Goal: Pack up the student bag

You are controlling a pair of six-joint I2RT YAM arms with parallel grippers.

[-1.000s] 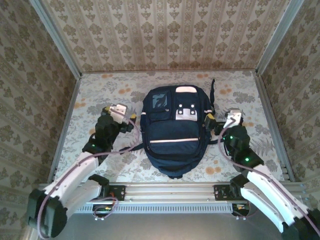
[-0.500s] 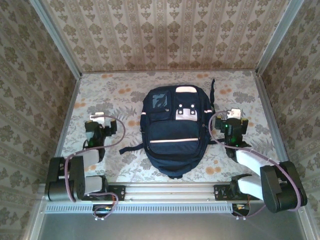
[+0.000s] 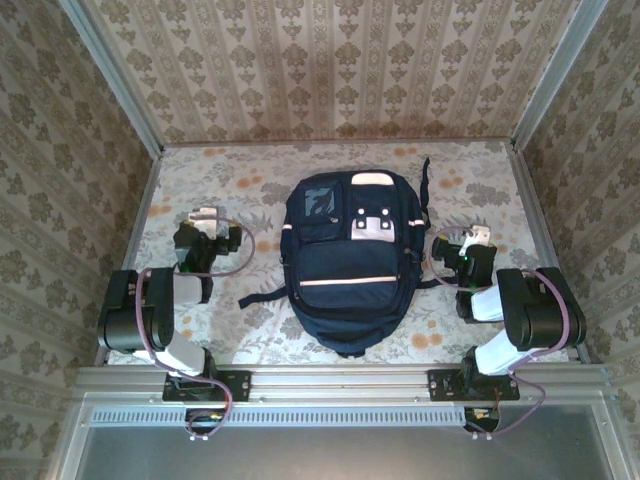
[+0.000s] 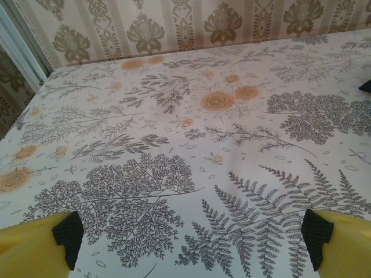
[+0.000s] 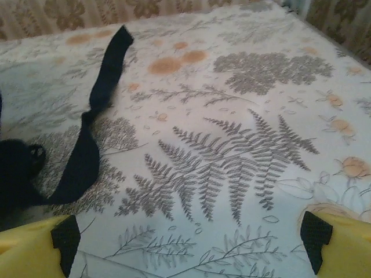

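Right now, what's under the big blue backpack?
The backpack lies flat on the flowery table cover, which shows all around it. One dark strap pokes out from its left side. Whatever else might be beneath is hidden by the bag.

A lab test cell is shown, dressed like a home: wallpapered panels [image 3: 330, 70] are framed by aluminium posts [image 3: 110, 75], the bench [image 3: 250, 190] is covered in floral print, a metal rail [image 3: 340, 385] is fixed in front.
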